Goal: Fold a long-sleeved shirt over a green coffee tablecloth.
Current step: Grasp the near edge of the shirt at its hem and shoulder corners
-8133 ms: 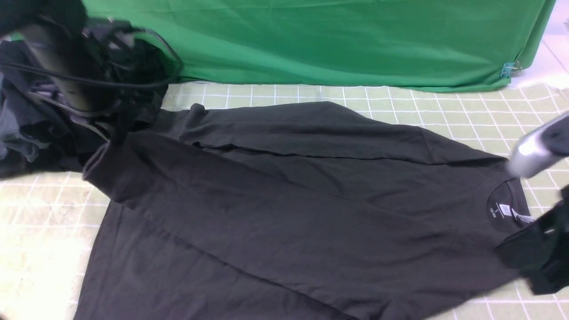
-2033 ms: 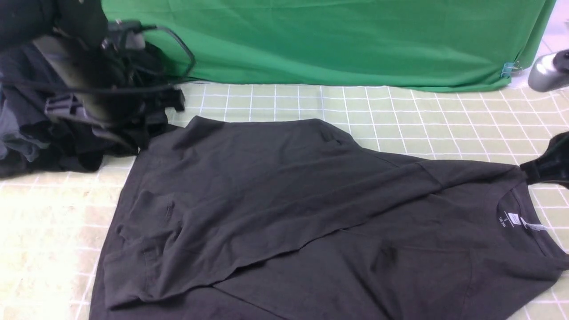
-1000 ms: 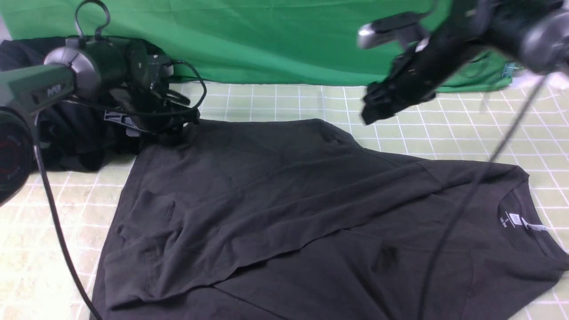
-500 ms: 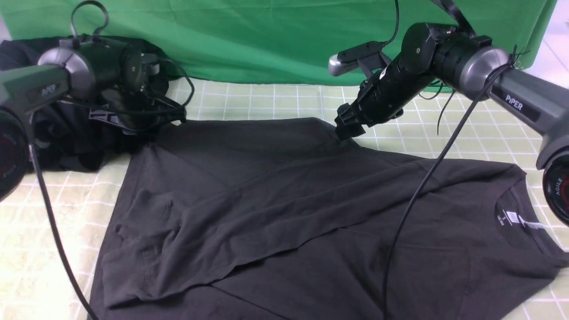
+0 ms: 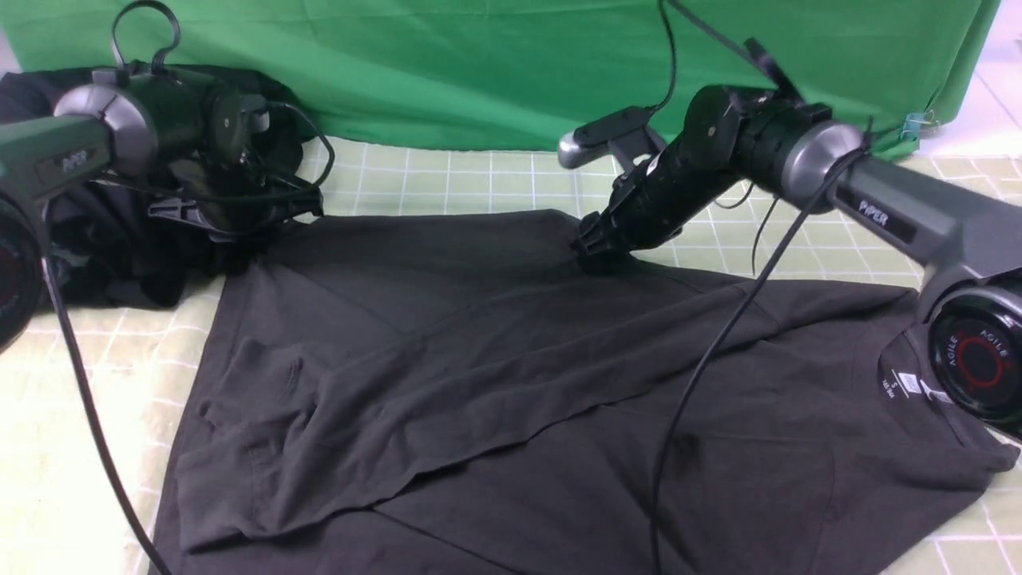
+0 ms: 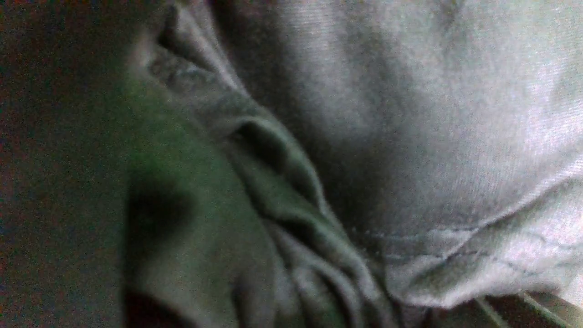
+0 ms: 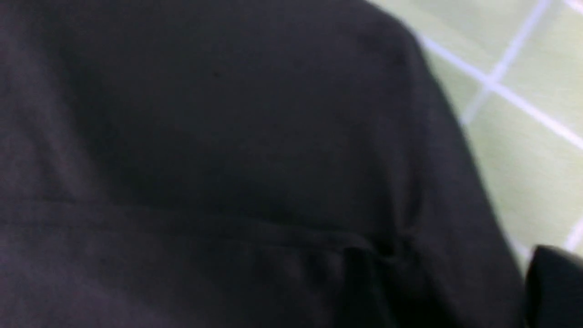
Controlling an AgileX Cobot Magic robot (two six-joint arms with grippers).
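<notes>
The long-sleeved shirt (image 5: 511, 383) lies charcoal-black and partly folded on the green coffee tablecloth (image 5: 495, 180), its white neck labels (image 5: 898, 383) at the right. My left gripper (image 5: 243, 239) sits at the shirt's far left corner. Bunched hem cloth (image 6: 410, 136) fills the left wrist view, and the gripper is shut on it. My right gripper (image 5: 592, 254) presses down on the shirt's far edge near the middle. The right wrist view shows dark shirt cloth (image 7: 227, 159), gridded tablecloth (image 7: 524, 136) and only one dark finger (image 7: 555, 287), so the jaw gap is hidden.
A plain bright green cloth (image 5: 479, 72) hangs along the back. A black heap of clothing (image 5: 104, 255) lies at the far left, behind my left arm. The right arm's cable (image 5: 718, 351) droops across the shirt. Another cable (image 5: 88, 399) hangs at the left.
The right arm swung in from the right and came down onto the shirt's far edge. The left gripper closed at the far left corner. The shirt has shifted slightly left.
</notes>
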